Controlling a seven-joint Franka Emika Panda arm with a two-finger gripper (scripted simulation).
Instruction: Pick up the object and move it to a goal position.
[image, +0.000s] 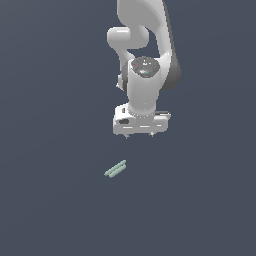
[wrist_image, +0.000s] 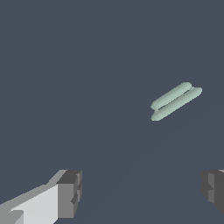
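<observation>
While the white, rounded robot arm (image: 145, 55) reaches down from the top of the exterior view with its wrist turned straight downward, the white box-shaped tool (image: 138, 136) hangs above the flat dark slate-grey surface (image: 55, 210) with only its short fingertips showing below the body. From the wrist view, the two dark grey fingers (wrist_image: 70, 192) stand wide apart with nothing between them. The small, thin pale mint-green bar with a lengthwise groove (image: 115, 169) lies flat on the surface, its long axis on a diagonal, rising toward the exterior view's right. It sits below the tool and toward the exterior view's left, near but clear of the fingers and outside their gap.
</observation>
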